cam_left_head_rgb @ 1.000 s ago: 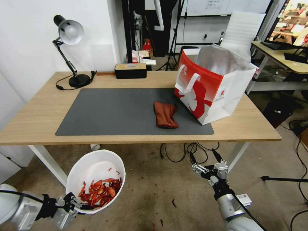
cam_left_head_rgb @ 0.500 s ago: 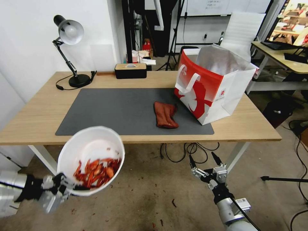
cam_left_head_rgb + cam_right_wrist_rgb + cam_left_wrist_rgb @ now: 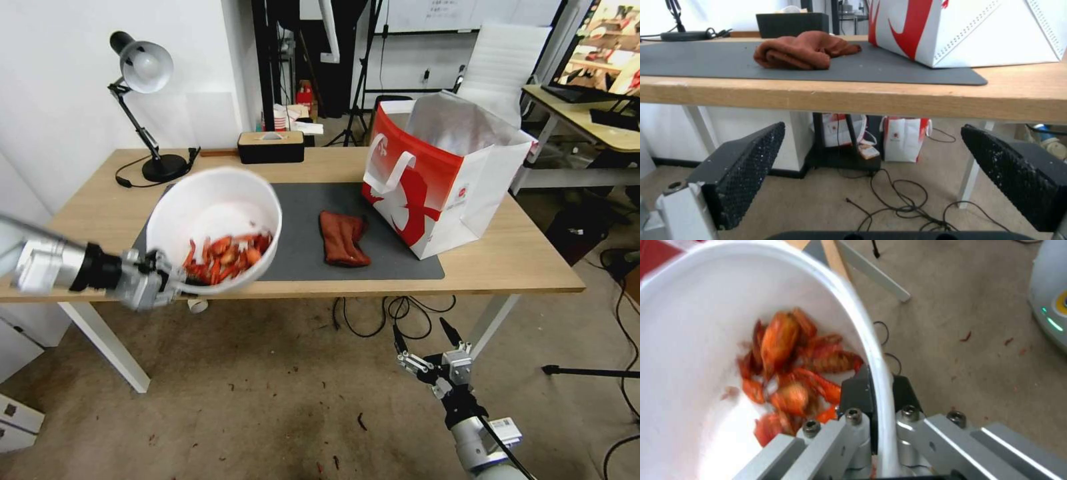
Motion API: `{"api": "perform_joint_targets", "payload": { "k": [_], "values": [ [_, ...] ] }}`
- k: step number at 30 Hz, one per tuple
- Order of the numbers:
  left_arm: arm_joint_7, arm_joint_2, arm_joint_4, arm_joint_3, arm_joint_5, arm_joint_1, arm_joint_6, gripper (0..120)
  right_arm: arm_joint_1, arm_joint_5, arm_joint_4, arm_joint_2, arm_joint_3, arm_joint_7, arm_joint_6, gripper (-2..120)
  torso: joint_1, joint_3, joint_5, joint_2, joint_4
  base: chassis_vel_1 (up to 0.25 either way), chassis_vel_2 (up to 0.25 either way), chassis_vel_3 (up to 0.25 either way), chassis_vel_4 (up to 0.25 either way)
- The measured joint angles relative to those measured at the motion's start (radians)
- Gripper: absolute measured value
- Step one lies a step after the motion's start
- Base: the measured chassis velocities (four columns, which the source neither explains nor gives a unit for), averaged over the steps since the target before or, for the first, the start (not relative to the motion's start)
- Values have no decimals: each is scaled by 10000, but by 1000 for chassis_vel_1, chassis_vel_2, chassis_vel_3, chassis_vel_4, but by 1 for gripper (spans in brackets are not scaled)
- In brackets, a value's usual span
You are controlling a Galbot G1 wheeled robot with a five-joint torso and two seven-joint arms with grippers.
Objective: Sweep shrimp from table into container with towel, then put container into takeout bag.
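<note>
My left gripper (image 3: 175, 280) is shut on the near rim of the white container (image 3: 220, 203), which hangs tilted in the air over the table's (image 3: 93, 230) front left part. A pile of red-orange shrimp (image 3: 227, 257) lies in the container's low side. In the left wrist view one finger is inside the rim and one outside, with the shrimp (image 3: 789, 370) against the container (image 3: 689, 340) wall. The dark red towel (image 3: 343, 238) lies rumpled on the grey mat (image 3: 313, 200). The takeout bag (image 3: 443, 177) stands open at the table's right. My right gripper (image 3: 427, 337) hangs open below the table's front edge.
A desk lamp (image 3: 143, 70) stands at the table's back left, and a dark tissue box (image 3: 271, 147) sits at the back middle. Cables (image 3: 373, 313) lie on the floor under the table. A second desk with a monitor (image 3: 600, 47) is at the far right.
My left arm has lifted the container with the shrimp from near the floor to above the table's front left edge. The right gripper has sunk slightly.
</note>
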Motion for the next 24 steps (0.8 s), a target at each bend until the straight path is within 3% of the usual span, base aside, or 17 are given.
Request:
{"api": "perform_joint_targets", "payload": {
  "k": [1, 3, 4, 5, 7, 10, 13, 24],
  "values": [
    [0, 0, 0, 0, 0, 0, 0, 0, 0, 0, 0, 0, 0, 0, 0, 100, 0, 0, 0, 0, 0, 0, 0, 0, 0],
    [77, -383, 385, 2697, 110, -3038, -65, 0, -71, -143, -4, 159, -7, -23, -9, 100, 1, 0, -15, 0, 0, 0, 0, 0, 0],
    [81, -591, 477, 3433, 206, -4206, -114, 0, -109, -202, 6, 220, -25, -38, -32, 100, 0, -1, 3, 0, -7, 0, 0, 0, 0],
    [81, -591, 477, 3433, 206, -4206, -114, 0, -109, -202, 6, 220, -25, -38, -32, 100, 0, -1, 3, 0, -7, 0, 0, 0, 0],
    [113, -860, 531, 4075, 354, -5195, -147, 0, -143, -262, 34, 293, -42, -60, -59, 100, 0, 0, -1, 0, -8, 0, 0, 0, 0],
    [141, -985, 561, 4412, 445, -5503, -156, 0, -148, -296, 43, 331, -45, -63, -80, 100, 0, -1, 3, 1, -7, 0, 0, 0, 0],
    [199, -1230, 738, 5180, 618, -5958, -226, 0, -175, -346, 57, 402, -46, -94, -112, 100, 0, -1, 0, 0, -2, 0, 0, 0, 0],
    [254, -1483, 889, 5815, 919, -6065, -309, 0, -168, -448, -60, 536, -129, -168, -114, 100, 0, -1, -2, 1, -2, 0, 0, 0, 0]
  ]
}}
